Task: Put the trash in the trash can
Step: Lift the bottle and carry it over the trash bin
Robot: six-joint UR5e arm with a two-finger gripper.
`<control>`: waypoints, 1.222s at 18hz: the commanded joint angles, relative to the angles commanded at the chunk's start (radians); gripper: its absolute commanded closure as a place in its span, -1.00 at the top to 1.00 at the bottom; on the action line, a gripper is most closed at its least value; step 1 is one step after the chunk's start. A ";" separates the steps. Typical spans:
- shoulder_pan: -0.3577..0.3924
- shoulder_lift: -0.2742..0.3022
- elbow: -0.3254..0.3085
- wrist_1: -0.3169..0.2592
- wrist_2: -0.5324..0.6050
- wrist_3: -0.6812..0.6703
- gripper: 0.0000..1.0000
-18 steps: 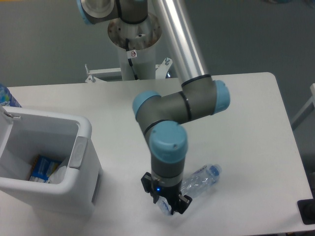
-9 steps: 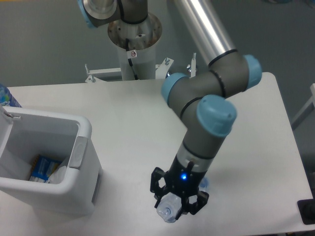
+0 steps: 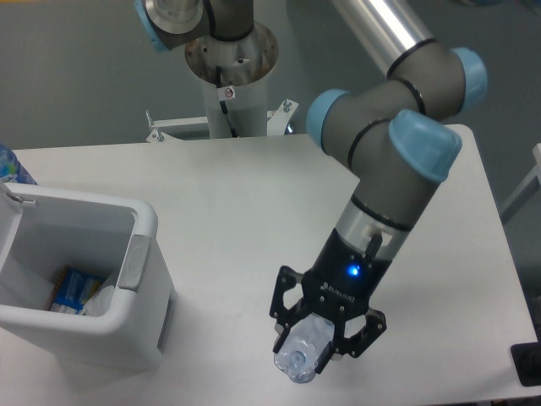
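Observation:
My gripper (image 3: 324,342) hangs over the front of the table, right of centre, shut on the clear plastic water bottle (image 3: 302,359). The bottle is tipped so that one end faces the camera, and most of its length is hidden behind the fingers (image 3: 286,315) and wrist. The white trash can (image 3: 145,222) stands at the left edge of the table, well left of the gripper, with its grey latch plate (image 3: 135,262) facing the arm. A crumpled printed wrapper (image 3: 82,290) lies at the bottom of the can.
The robot's base column (image 3: 230,63) rises at the table's back edge. A blue-and-white object (image 3: 12,166) pokes in at the far left behind the can. The table's right edge runs close to the arm's elbow (image 3: 423,139).
The bottle was already held above the table a second ago; now it is higher up in the gripper's hold, turned end-on. The arm's elbow has swung right and the wrist has tilted.

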 joint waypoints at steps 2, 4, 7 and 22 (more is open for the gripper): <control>-0.008 0.029 -0.003 0.000 -0.031 -0.020 -0.20; -0.009 0.060 -0.005 0.000 -0.070 -0.048 -0.20; -0.008 0.109 -0.008 0.000 -0.137 -0.068 -0.20; -0.100 0.210 -0.017 0.008 -0.489 -0.167 -0.21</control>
